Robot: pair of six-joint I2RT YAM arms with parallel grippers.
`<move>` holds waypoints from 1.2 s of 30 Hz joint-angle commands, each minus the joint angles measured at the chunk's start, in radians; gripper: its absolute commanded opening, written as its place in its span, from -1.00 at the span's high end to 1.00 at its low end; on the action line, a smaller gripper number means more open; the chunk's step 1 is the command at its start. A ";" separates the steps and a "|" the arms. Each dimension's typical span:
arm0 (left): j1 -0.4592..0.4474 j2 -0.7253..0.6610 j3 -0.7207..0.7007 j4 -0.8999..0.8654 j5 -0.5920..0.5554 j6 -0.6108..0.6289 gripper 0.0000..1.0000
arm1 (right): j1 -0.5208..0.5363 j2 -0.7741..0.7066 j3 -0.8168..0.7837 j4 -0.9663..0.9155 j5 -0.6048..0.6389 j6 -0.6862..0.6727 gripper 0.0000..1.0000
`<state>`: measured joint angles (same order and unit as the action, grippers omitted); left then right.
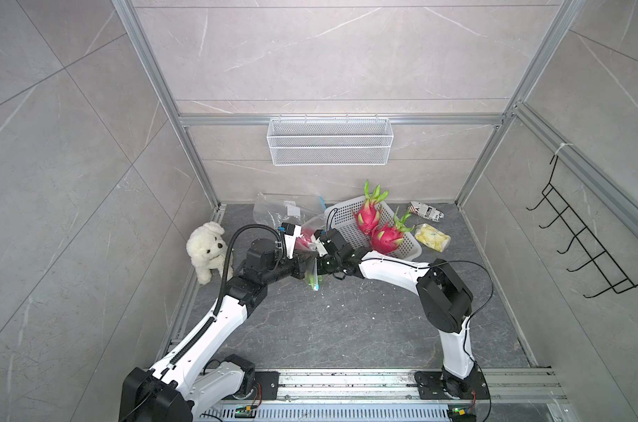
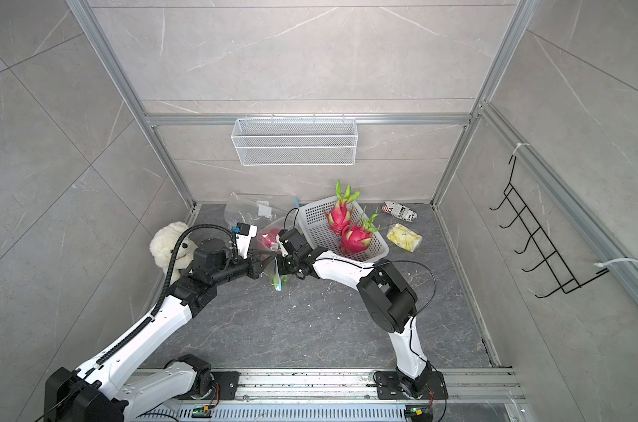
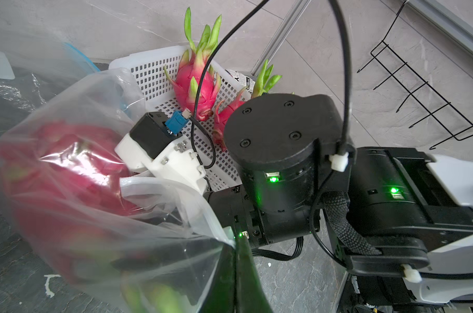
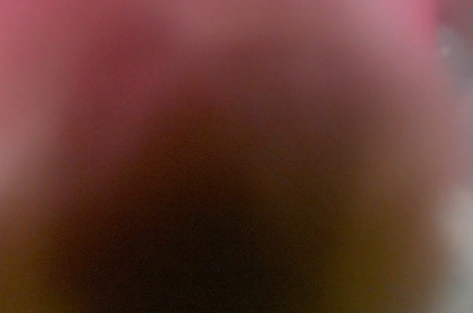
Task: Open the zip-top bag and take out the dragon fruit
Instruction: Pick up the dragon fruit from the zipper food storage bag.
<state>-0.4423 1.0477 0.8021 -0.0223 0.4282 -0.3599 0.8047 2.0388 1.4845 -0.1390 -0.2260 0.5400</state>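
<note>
Currently the left gripper (image 3: 236, 253) is pinching the rim of the zip-top bag (image 3: 75, 103), with its jaws pressed together on the plastic at a corner of the mouth. The bag is hanging down from that pinch between the two arms. I cannot tell whether its bottom is touching the worktop (image 1: 346, 321).

The right gripper (image 2: 273, 247) is reaching into the open mouth. Plastic and the wrist camera housing are covering its jaws, so I cannot tell whether they are apart or clamped on anything. The right wrist view is showing only a pink-to-dark blur.

The bagged dragon fruit (image 3: 75, 173) is sitting inside the bag, magenta against the clear film, with green spikes pointing toward the bag's bottom. The rear basket fruit (image 1: 367, 215) and front basket fruit (image 1: 387, 238) are lying against each other in the white perforated basket (image 1: 341, 215), just beside the right wrist.

- A second clear bag (image 1: 284, 208) is lying by the back wall.
- A white plush dog (image 1: 206, 252) is sitting near the left arm.
- A newsprint-wrapped item (image 1: 427, 212) and a yellow packet (image 1: 432, 237) are lying beyond the basket.
- A wire mesh basket (image 1: 330, 140) is hanging on the back wall.
- A black hook rack (image 1: 584, 248) is hanging on the side wall.
</note>
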 commanded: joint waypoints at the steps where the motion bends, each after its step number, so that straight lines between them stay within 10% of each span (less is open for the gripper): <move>1: 0.000 -0.065 0.048 0.090 0.024 0.008 1.00 | 0.000 -0.041 0.007 0.020 -0.044 0.003 0.69; 8: -0.001 -0.090 0.105 0.077 0.018 0.031 1.00 | 0.005 -0.034 0.156 0.035 -0.272 0.038 0.76; 25: 0.000 0.076 0.068 0.044 -0.033 0.044 1.00 | -0.051 -0.310 0.029 -0.329 -0.139 -0.122 0.76; 29: 0.001 0.099 0.099 0.012 -0.051 0.012 -0.10 | -0.082 -0.353 -0.011 -0.314 -0.159 -0.109 0.78; 31: 0.001 0.068 0.093 0.015 -0.113 -0.001 -0.99 | -0.124 -0.376 -0.048 -0.273 -0.215 -0.074 0.78; 36: 0.005 -0.059 -0.008 0.084 -0.303 -0.079 -0.99 | -0.172 -0.414 -0.087 -0.265 -0.232 -0.085 0.77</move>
<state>-0.4438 1.0637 0.8230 0.0063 0.2592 -0.3832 0.6464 1.6947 1.4014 -0.4747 -0.4133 0.4641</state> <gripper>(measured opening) 0.995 0.231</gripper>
